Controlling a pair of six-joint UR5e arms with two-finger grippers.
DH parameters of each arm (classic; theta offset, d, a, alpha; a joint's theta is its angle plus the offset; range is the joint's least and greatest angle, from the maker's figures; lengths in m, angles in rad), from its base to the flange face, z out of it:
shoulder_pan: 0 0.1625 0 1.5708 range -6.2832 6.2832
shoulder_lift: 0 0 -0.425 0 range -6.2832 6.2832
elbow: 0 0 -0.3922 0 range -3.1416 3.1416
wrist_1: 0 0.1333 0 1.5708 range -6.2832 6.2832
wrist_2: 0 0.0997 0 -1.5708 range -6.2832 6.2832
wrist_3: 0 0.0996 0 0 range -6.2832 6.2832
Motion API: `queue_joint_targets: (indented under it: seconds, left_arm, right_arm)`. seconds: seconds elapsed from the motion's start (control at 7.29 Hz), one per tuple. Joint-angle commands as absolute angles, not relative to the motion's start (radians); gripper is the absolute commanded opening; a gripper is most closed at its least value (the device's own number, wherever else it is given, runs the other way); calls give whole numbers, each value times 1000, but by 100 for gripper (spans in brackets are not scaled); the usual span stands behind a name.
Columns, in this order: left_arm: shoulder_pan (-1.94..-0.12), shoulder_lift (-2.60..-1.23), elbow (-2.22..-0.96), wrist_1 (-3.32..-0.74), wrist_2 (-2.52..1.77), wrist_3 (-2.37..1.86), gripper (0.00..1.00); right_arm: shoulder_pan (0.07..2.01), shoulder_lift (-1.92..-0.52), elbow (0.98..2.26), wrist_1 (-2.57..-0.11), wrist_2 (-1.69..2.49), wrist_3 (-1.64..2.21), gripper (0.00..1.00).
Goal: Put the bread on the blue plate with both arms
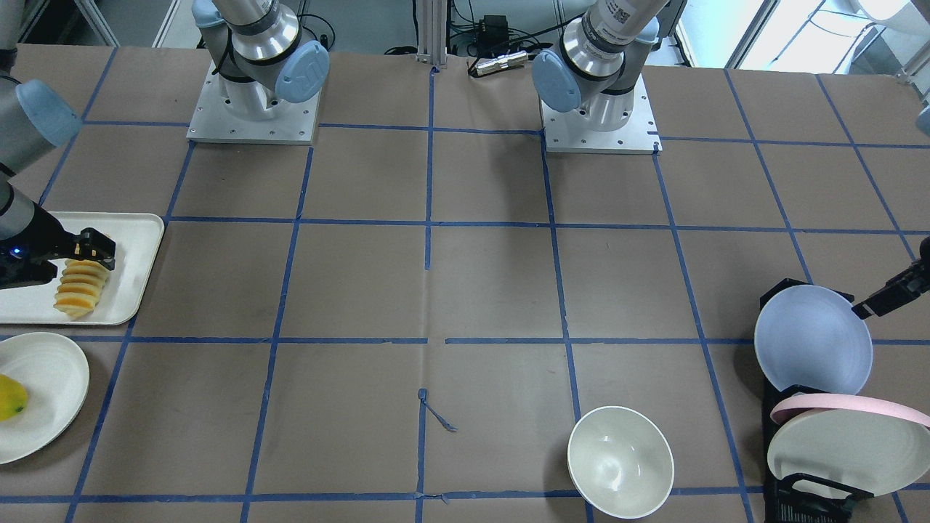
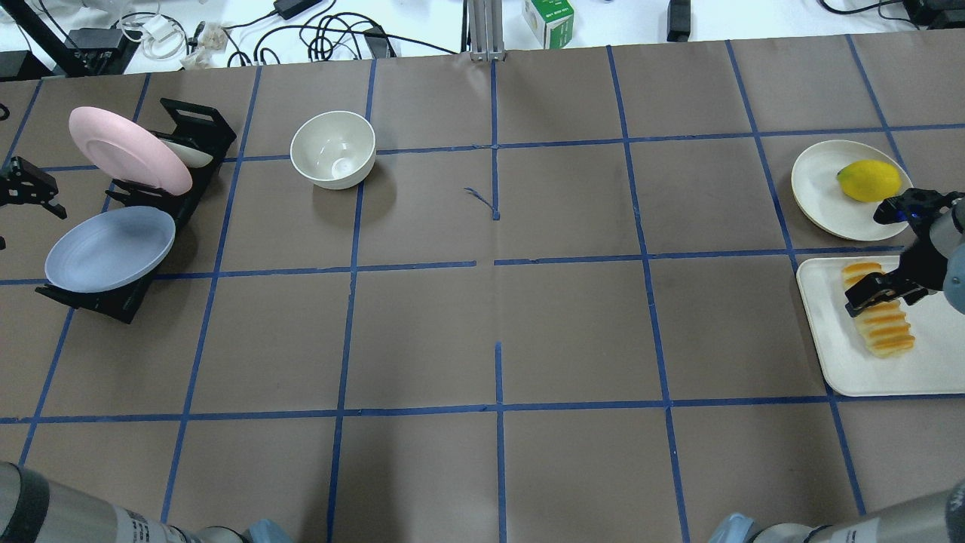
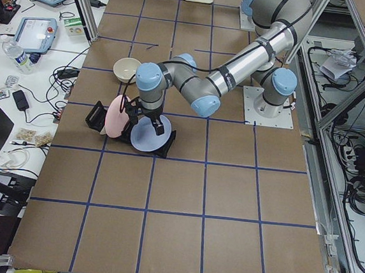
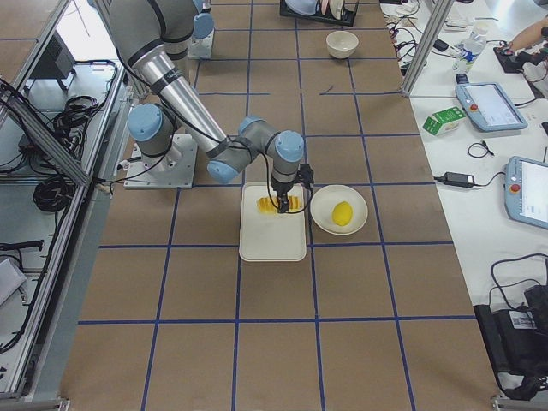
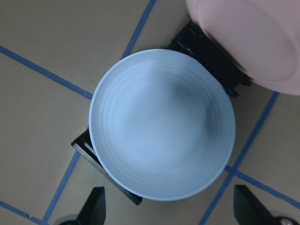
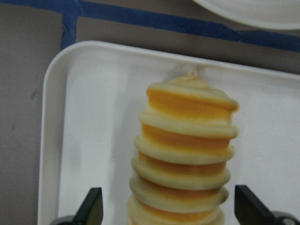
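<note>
The bread [image 2: 882, 320], a row of orange-crusted slices, lies on a white tray [image 2: 829, 354] at the table's right end. My right gripper [image 2: 867, 290] is open just above it. In the right wrist view its fingertips [image 6: 93, 208] stand on either side of the loaf [image 6: 185, 154], not gripping it. The blue plate [image 2: 109, 249] leans in a black rack [image 2: 188, 124] at the left end. My left gripper [image 2: 30, 192] is open and empty beside the plate's rim, apart from it. The left wrist view shows the plate [image 5: 161, 124] in full, with both fingertips [image 5: 96, 206] at the bottom.
A pink plate [image 2: 128, 147] and a white plate [image 1: 843, 450] stand in the same rack. A white bowl [image 2: 333, 148] sits to the right of the rack. A white plate [image 2: 818, 188] with a yellow fruit [image 2: 869, 181] lies beside the tray.
</note>
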State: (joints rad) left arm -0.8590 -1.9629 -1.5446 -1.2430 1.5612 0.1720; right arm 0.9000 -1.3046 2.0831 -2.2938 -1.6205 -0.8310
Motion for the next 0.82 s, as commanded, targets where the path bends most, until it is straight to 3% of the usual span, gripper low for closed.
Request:
queue_joint_targets:
  seconds: [0.0,0.14,0.55,0.69]
  left_arm:
    - [-799,-2067,-1548,-1171,1560,184,90]
    - [-784,-2083,-1548,-1170,1560,184,79]
    - [-782,-2085,-1561,-1189,1556,183,12]
    - [-778,-2085,-1572,-1189,1486,183,0]
  right_arm:
    - [897,-1281,2083,-2310,-1618,-828,100]
    - [897,-1269,2085,-2334,-1617,-827,100]
    - [897,-1267,2080,-2335,-1606,-825,96]
    - [897,-1266,2079,-2335,-1605,-825,93]
